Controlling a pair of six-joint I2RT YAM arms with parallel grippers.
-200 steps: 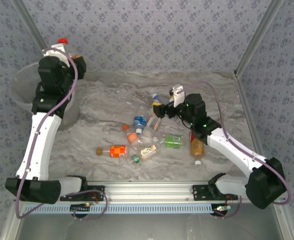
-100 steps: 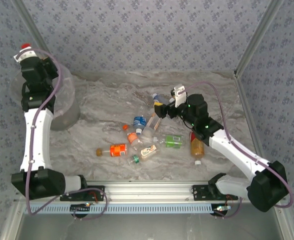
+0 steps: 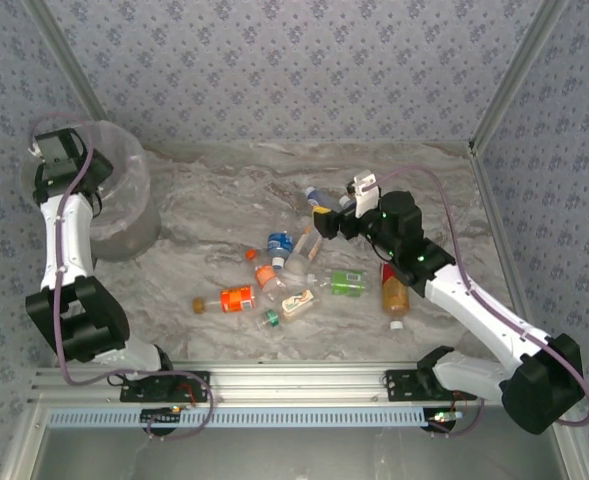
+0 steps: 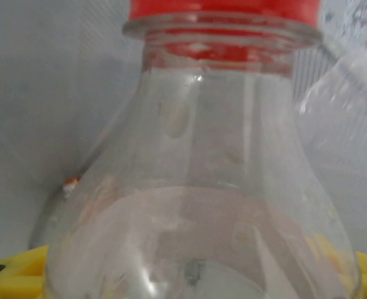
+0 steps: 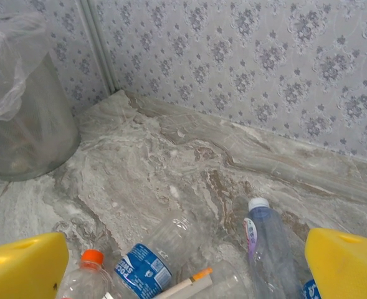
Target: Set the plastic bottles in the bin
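From above, the left gripper (image 3: 56, 150) hung over the bin (image 3: 124, 215) at the table's (image 3: 214, 190) far left and the right gripper (image 3: 324, 220) hovered above loose bottles (image 3: 236, 301); the left wrist camera showed yellow fingers (image 4: 9, 277) clamped on a clear red-capped bottle (image 4: 202, 187); the right wrist camera showed that gripper's fingers (image 5: 21, 268) spread wide and empty.

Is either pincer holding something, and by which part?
The left pincer grips the red-capped bottle by its body, below the shoulder; the right pincer holds nothing.

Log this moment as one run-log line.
left gripper: shut on red-capped bottle, at bin | right gripper: open, over bottle pile | task: bottles left on table
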